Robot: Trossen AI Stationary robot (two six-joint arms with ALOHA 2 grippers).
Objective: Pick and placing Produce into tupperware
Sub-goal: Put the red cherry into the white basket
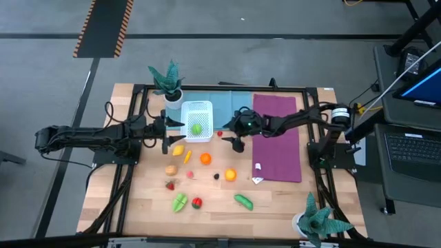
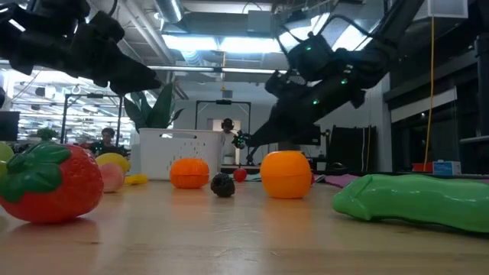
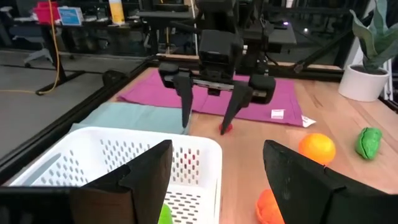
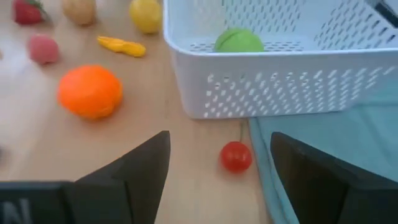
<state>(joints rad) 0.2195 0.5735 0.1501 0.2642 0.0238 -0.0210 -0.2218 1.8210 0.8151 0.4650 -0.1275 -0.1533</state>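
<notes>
Right gripper [image 4: 217, 180], fingers open, hangs over small red cherry [image 4: 236, 155] lying just beside white tupperware [image 4: 280, 93], which holds one green piece [image 4: 239, 40].

Risk: cherry is small and round and may roll from closing fingers; finger may strike tupperware wall or snag teal cloth [image 1: 224, 103].

Left gripper [image 3: 217, 186], fingers open and empty, waits at tupperware's left side.

Remaining produce [image 1: 205, 158] is scattered on wooden table [image 1: 138, 207]. Magenta cloth [image 1: 279, 138] lies to right; potted plants stand at corners. Workshop with person lies beyond.

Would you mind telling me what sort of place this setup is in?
Probably a robotics lab or workshop: bare concrete floor with striped hazard tape, a laptop beside the wooden table, ceiling strip lights.
</notes>
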